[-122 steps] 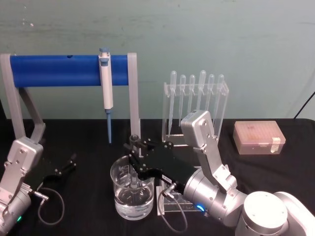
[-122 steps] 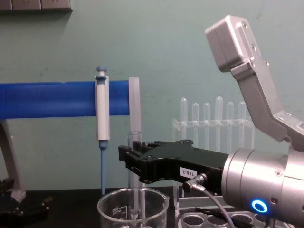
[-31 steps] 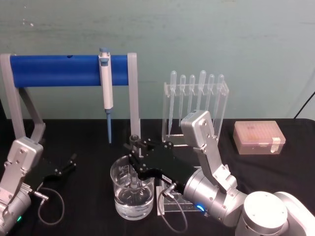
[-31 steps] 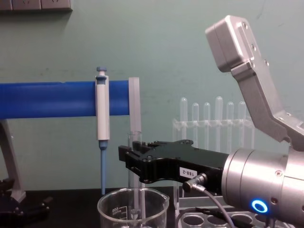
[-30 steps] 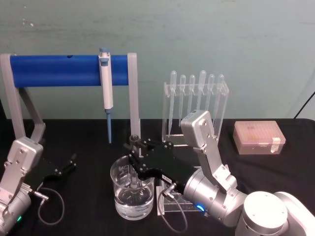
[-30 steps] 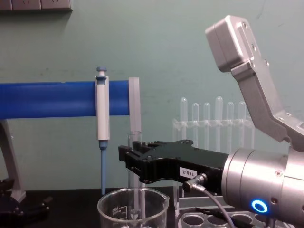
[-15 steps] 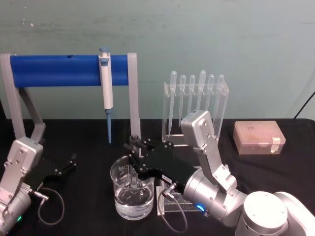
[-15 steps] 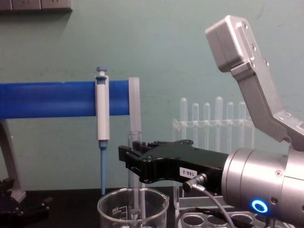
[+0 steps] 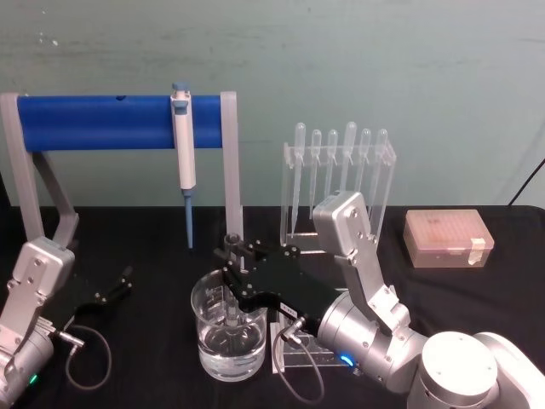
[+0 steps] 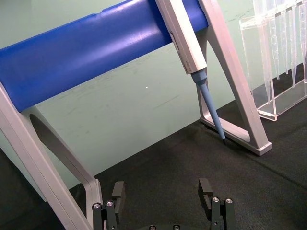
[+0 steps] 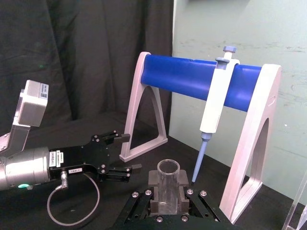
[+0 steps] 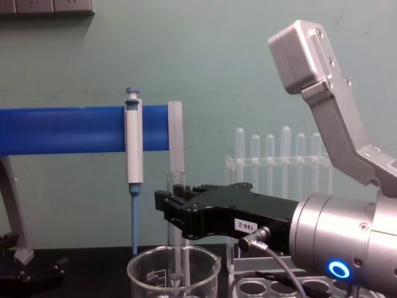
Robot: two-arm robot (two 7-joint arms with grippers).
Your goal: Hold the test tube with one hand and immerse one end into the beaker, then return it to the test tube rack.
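Across the last few seconds nothing had moved: the right gripper [image 9: 232,266] stayed over the beaker [image 9: 208,339] with the test tube [image 9: 232,241] at the same height as before. In my reading that stillness meant the dip was being held rather than deepened, and the lift-out and the return to the test tube rack [image 12: 263,287] were not yet begun.

The right gripper's claw was closed on the tube's upper part, one finger [image 11: 154,192] on each side of the glass, with the plain rim standing clear above them. The tube's long axis ran vertical, the open mouth pointing up and the round bottom down inside the beaker, near its middle and away from the wall. Water lay in the beaker's lower part. Whether the round end was actually under the surface could not be told; it hung at about that level.

The rack sat on the black table just right of the beaker, near the robot and under the right wrist — a short carry, I would judge.

The left gripper [image 10: 162,201] was parked low at the left of the table, well apart from the beaker, its claw spread wide and holding nothing.
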